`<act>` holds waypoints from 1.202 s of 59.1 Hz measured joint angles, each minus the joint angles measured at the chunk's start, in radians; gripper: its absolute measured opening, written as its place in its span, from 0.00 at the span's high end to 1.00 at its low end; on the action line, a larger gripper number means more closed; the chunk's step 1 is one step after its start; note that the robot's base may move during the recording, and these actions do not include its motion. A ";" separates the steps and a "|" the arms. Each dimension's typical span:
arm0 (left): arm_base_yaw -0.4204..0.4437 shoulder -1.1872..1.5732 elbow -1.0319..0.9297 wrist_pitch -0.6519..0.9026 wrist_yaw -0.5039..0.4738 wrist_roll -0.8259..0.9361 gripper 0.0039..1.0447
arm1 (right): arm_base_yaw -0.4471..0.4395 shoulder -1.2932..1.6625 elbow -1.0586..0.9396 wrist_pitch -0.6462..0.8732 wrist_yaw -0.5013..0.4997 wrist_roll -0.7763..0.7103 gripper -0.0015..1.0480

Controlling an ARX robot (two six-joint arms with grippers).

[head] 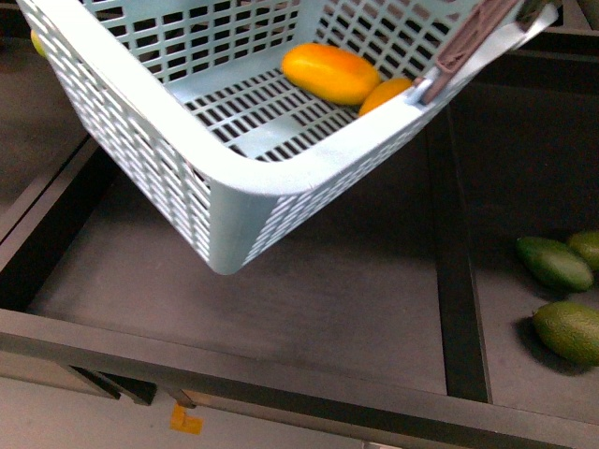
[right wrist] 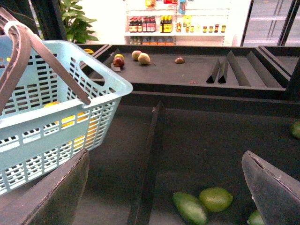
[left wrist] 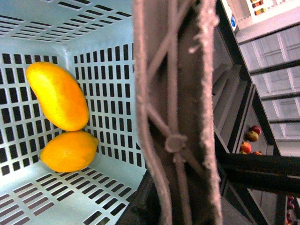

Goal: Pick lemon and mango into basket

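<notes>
The pale blue-green basket [head: 225, 201] hangs tilted in the air above the dark shelf. The mango [head: 329, 73] lies on its slotted floor, with the lemon [head: 386, 94] touching it, partly hidden by the rim. In the left wrist view the mango [left wrist: 58, 96] and the lemon [left wrist: 69, 151] lie side by side in a corner of the basket [left wrist: 108, 84]. My left gripper is shut on the basket's brown handles [left wrist: 173, 117]; its fingers are hidden behind them. My right gripper [right wrist: 164, 187] is open and empty, beside the basket [right wrist: 56, 117], above the shelf.
Dark green oval fruits [head: 554, 264] lie on the shelf at the right; they also show in the right wrist view [right wrist: 201, 202]. Black dividers [head: 459, 281] split the shelf into bays. Apples [right wrist: 140, 58] lie on a farther shelf.
</notes>
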 joint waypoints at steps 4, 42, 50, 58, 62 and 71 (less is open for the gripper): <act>0.029 0.069 0.066 -0.023 0.013 -0.020 0.96 | 0.000 0.000 0.000 0.000 0.000 0.000 0.08; 0.134 0.709 0.895 -0.373 0.011 -0.299 0.96 | 0.000 0.000 0.000 0.000 0.000 0.000 0.08; 0.130 0.768 0.963 -0.388 0.003 -0.322 0.96 | 0.000 0.000 0.000 0.000 0.000 0.000 0.08; 0.127 0.702 0.819 -0.343 0.004 -0.331 0.96 | 0.000 0.000 0.000 0.000 0.000 0.000 0.08; 0.127 0.669 0.756 -0.358 0.005 -0.340 0.96 | 0.000 0.000 0.000 0.000 0.000 0.000 0.08; 0.131 0.586 0.610 -0.393 0.009 -0.354 0.83 | 0.000 0.000 0.000 0.000 0.000 0.000 0.08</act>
